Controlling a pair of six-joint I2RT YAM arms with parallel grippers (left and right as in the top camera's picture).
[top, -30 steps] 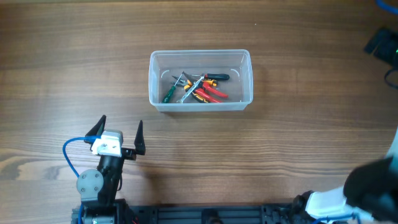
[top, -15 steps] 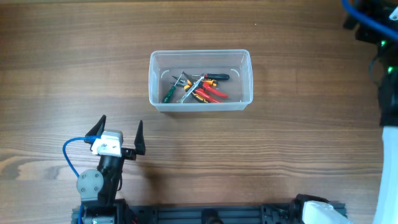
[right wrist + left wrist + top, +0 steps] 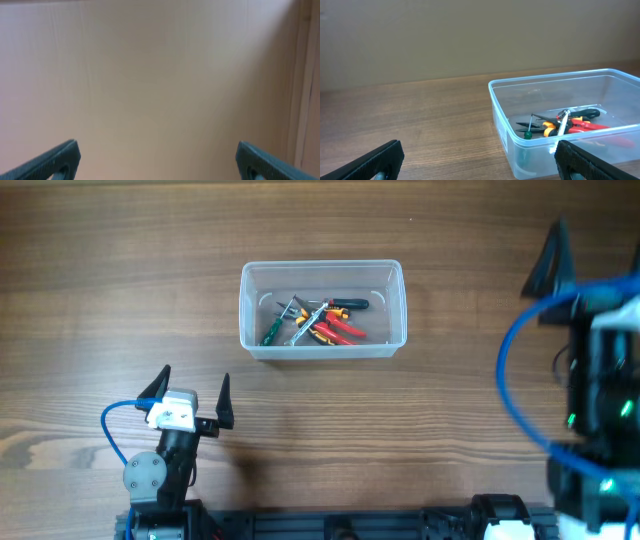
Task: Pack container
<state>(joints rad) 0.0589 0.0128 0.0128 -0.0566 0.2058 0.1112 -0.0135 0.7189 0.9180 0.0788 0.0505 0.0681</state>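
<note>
At the lower left of the overhead view, my left claw (image 3: 194, 385) is over the wooden table (image 3: 100, 260) with its two fingers spread wide and nothing between them. The clear container (image 3: 322, 265) stands in the upper middle of the frame, well apart from both claws, with red-handled pliers (image 3: 343, 330) and a green-handled screwdriver (image 3: 268, 333) among the small tools on its floor. Along the right edge is my right arm (image 3: 600, 370), and its wrist view shows my right claw (image 3: 157, 152) spread wide too, empty.

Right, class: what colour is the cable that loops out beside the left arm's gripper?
Blue. The cable shows best in the overhead view.
</note>
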